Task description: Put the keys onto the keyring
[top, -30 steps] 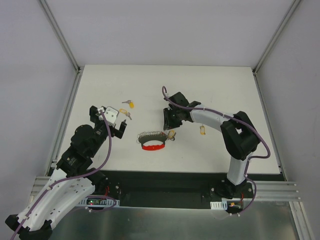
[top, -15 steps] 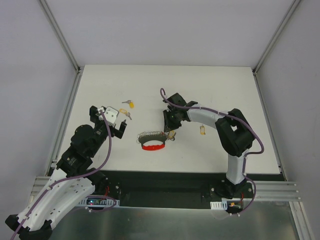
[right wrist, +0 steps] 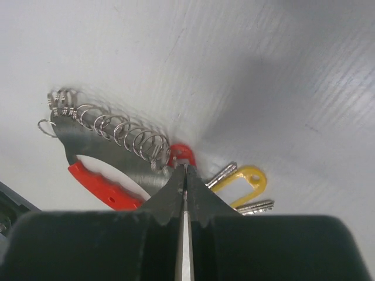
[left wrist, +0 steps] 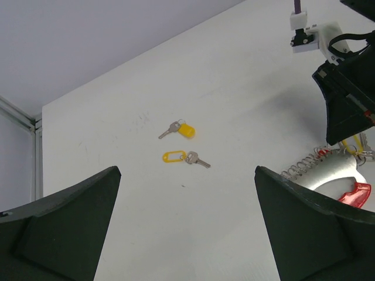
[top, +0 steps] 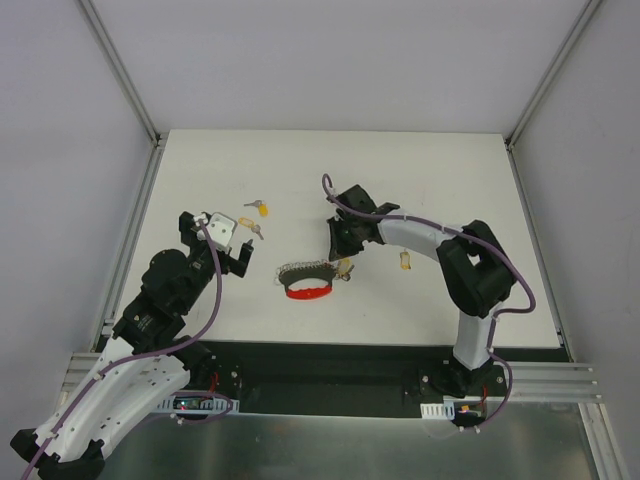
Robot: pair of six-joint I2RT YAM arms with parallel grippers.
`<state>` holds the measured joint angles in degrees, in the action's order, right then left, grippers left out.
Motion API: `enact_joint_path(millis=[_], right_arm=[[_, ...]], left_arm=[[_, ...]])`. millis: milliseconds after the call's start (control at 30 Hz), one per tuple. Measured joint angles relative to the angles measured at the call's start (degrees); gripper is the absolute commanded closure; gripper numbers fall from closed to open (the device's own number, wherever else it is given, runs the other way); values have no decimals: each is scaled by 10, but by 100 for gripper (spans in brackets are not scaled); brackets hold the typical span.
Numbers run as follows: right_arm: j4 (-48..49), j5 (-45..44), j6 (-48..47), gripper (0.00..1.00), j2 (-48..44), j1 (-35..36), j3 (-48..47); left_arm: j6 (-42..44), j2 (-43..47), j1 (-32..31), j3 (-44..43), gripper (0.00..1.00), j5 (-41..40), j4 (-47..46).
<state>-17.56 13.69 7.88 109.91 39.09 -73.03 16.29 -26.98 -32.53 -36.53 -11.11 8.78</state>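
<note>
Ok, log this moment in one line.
left end effector: open, empty | right end effector: shut, tips at red end of keyring | keys: two loose near left end effector, two beside keyring

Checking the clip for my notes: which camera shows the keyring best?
Right wrist view: the keyring is close up, its wire loops, metal band and red grip all distinct. The top external view shows it small, mid-table; the left wrist view catches it at the right edge, partly hidden.
</note>
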Motion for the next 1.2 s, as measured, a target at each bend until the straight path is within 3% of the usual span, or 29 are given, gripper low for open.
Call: enact_joint_path(millis=[333,533,667,933,1200], right_arm=[[60,-40,-106,99,-172,17,38],[165,-49,-205,99,-313,70,114],[241,-51,-232,99,-375,69,156],[362,-5,-208,99,-435,42,198],[438,79,-150,99,-483,2,236]], left_arm=[[-53,-39,0,-8,1,22,0],[-83,-57,0,-34,1,68,-4],[-95,-70,0,-65,1,108,-15],[-116,-109,0,-92,1,200,-75],[-160,-131,4,-76,3,303,-192]])
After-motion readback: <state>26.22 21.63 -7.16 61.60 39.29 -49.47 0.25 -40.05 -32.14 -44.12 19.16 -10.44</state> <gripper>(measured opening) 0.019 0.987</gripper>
